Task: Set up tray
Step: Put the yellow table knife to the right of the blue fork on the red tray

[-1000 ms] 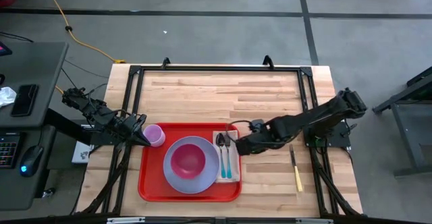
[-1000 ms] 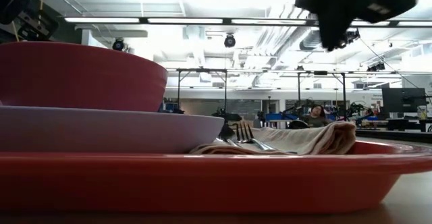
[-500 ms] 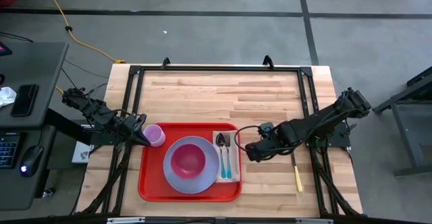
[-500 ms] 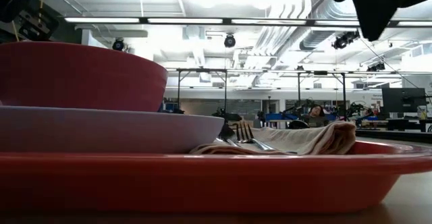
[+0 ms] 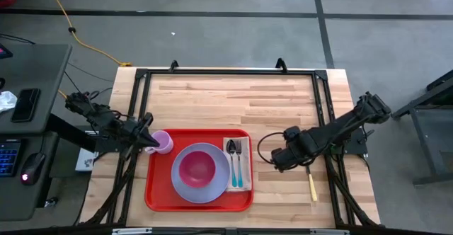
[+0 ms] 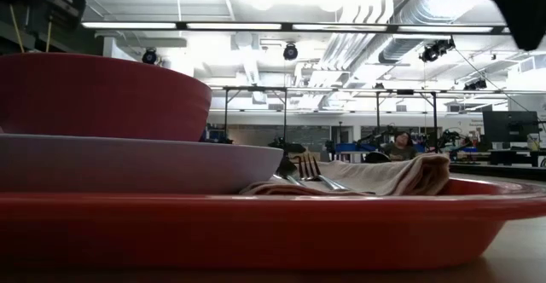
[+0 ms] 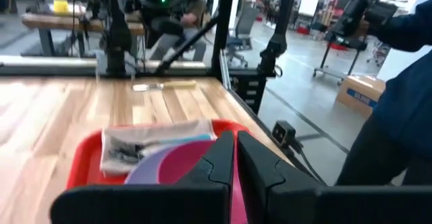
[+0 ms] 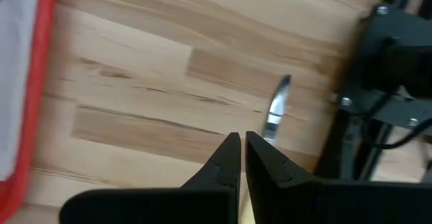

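Observation:
The red tray (image 5: 154,192) lies on the wooden table. On it stand a lavender plate (image 5: 212,189) bearing a red bowl (image 5: 197,167), a purple cup (image 5: 164,142) at the far left corner, and a tan napkin (image 5: 244,182) under a fork (image 5: 238,157) and a spoon (image 5: 231,161). A yellow-handled knife (image 5: 311,180) lies flat on the table right of the tray. My left gripper (image 5: 151,145), shut and level, has its tips over the cup's left rim; its wrist view hides the cup. My right gripper (image 5: 279,161), shut, points down over bare table between tray and knife. My left gripper's tips lie over the cup's left rim (image 5: 155,144) in the high view, but I cannot tell whether they touch it. The wrist view shows nothing between the fingers (image 7: 223,160).
The knife's blade (image 8: 275,113) shows just beyond my right gripper's fingers (image 8: 229,153), with the tray's rim (image 8: 30,109) to one side. Black frame rails (image 5: 233,72) border the table's far, left and right sides. Bare wood lies beyond the tray (image 5: 233,100).
My right gripper has moved from above the napkin toward the table's right edge, nearer the knife, staying shut and holding nothing. My left gripper has tipped up and rolled a little above the cup, which stays in place.

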You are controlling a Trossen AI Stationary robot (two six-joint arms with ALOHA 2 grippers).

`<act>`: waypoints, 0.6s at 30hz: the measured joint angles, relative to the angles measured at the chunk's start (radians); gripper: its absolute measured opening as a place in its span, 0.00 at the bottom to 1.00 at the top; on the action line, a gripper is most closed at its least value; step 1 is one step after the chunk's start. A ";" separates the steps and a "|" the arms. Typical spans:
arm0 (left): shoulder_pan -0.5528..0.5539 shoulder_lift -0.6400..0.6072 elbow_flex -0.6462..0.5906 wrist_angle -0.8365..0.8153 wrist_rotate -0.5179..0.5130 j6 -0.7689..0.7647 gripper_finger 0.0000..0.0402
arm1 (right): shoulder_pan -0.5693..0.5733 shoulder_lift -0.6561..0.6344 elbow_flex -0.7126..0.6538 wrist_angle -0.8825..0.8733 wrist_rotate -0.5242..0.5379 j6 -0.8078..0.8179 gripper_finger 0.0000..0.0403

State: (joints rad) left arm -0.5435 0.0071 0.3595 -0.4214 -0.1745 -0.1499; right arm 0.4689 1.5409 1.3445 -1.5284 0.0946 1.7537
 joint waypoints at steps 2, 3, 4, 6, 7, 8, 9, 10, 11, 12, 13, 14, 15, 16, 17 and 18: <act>0.000 -0.001 -0.013 0.038 0.000 0.023 0.12 | 0.011 -0.009 0.000 -0.023 -0.002 0.006 0.00; 0.000 -0.001 -0.023 0.049 0.000 0.028 0.12 | 0.015 -0.015 0.000 -0.035 -0.002 0.011 0.00; 0.000 0.000 -0.037 0.060 0.000 0.031 0.12 | 0.019 -0.020 0.000 -0.043 -0.002 0.018 0.00; 0.000 0.000 -0.065 0.098 0.003 0.031 0.12 | 0.027 -0.032 0.000 -0.042 0.003 0.019 0.00; 0.000 0.000 -0.080 0.123 0.004 0.029 0.12 | 0.029 -0.038 0.000 -0.042 0.007 0.018 0.00; 0.000 0.000 -0.097 0.149 0.005 0.029 0.12 | 0.031 -0.043 0.000 -0.042 0.008 0.019 0.00; 0.000 0.000 -0.111 0.168 0.008 0.028 0.12 | 0.032 -0.046 0.000 -0.042 0.008 0.019 0.00; 0.000 0.000 -0.124 0.181 0.009 0.026 0.12 | 0.032 -0.050 0.000 -0.043 0.010 0.018 0.00; 0.000 0.000 -0.135 0.197 0.013 0.026 0.12 | 0.035 -0.054 -0.002 -0.042 0.009 0.018 0.00; 0.000 0.000 -0.144 0.211 0.013 0.024 0.12 | 0.038 -0.060 -0.008 -0.041 0.007 0.018 0.00; 0.000 0.000 -0.153 0.225 0.013 0.023 0.12 | 0.038 -0.064 -0.018 -0.042 0.000 0.019 0.00; 0.000 0.000 -0.162 0.240 0.015 0.023 0.12 | 0.038 -0.071 -0.032 -0.042 -0.013 0.022 0.00; 0.000 0.000 -0.171 0.248 0.023 0.023 0.12 | 0.040 -0.080 -0.049 -0.041 -0.034 0.029 0.00; 0.000 0.000 -0.178 0.255 0.033 0.022 0.12 | 0.044 -0.089 -0.072 -0.042 -0.062 0.043 0.00; 0.000 0.000 -0.184 0.261 0.035 0.018 0.12 | 0.048 -0.096 -0.093 -0.043 -0.087 0.058 0.00; 0.000 0.000 -0.191 0.269 0.036 0.012 0.12 | 0.054 -0.104 -0.112 -0.043 -0.109 0.073 0.00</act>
State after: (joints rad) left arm -0.5438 0.0071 0.1690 -0.1525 -0.1388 -0.1378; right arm 0.5229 1.4373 1.2323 -1.5718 -0.0146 1.8269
